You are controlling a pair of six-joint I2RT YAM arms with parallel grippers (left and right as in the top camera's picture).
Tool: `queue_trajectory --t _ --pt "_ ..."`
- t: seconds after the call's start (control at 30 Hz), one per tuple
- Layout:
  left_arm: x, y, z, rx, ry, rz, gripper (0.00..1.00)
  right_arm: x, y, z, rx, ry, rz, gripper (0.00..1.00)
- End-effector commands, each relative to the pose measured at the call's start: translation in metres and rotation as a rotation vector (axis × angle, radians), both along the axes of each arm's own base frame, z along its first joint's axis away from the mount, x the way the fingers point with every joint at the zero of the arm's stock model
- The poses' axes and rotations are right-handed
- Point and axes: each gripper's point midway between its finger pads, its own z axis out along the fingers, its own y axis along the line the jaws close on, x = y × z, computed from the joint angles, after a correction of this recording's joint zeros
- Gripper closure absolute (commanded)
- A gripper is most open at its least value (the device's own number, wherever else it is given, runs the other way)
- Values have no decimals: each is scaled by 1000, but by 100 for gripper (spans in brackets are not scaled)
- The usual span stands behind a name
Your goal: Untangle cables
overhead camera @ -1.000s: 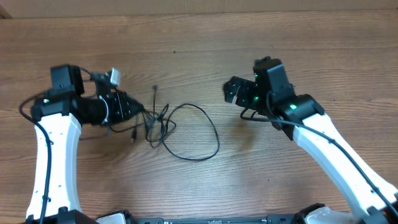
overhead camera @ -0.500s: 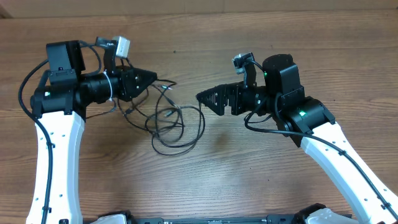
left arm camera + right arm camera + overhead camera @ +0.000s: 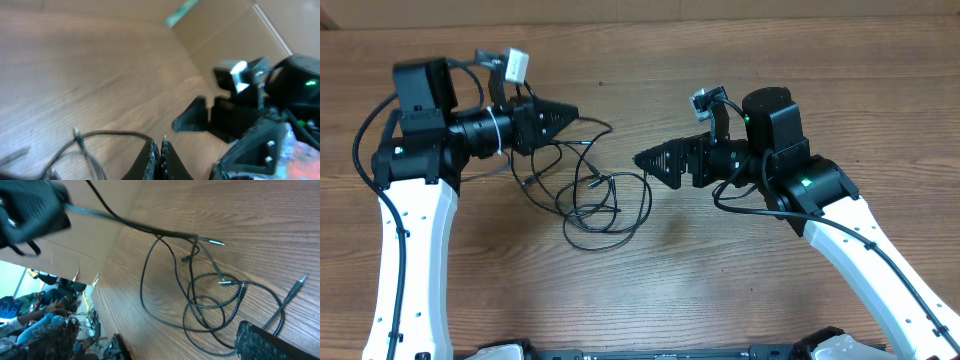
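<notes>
With the left gripper (image 3: 572, 112) pinched shut on one strand of the thin black tangled cables (image 3: 592, 190) on the wooden table (image 3: 720, 295) (the right gripper (image 3: 642, 158) is open), a harder pull could tighten the knot.

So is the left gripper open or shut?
Shut. The left gripper shows fingers pressed together in its wrist view; a cable leads from the tip.
</notes>
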Motion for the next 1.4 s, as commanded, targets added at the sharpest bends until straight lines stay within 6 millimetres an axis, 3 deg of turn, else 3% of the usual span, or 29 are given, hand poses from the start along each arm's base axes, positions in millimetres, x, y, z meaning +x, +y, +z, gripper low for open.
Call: queue_trajectory --t 0.0,0.27,0.43,0.7,0.97,1.07,1.2,1.37 --pt "-16 -15 51 -139 -113 -142 96 -3 1 7 4 -44 29 0" --pt "-11 -17 120 -254 -223 -175 96 -2 -2 2 -30 -72 36 0" --pt "-20 -18 147 -291 -254 -204 96 -2 -2 2 -35 -85 42 0" --pt "-45 -24 140 -252 -244 -357 96 5 2 16 -3 -158 41 0" --pt "-50 -25 138 -262 -179 -377 96 32 0 39 -54 -462 22 0" --pt "-50 -25 138 -267 -167 -376 96 45 -5 40 -95 -517 -30 0" --pt "-51 -29 138 -269 -167 -383 96 59 8 41 -62 -576 -14 0" --pt "-50 -30 138 -270 -168 -383 96 67 36 16 -49 -572 34 1"
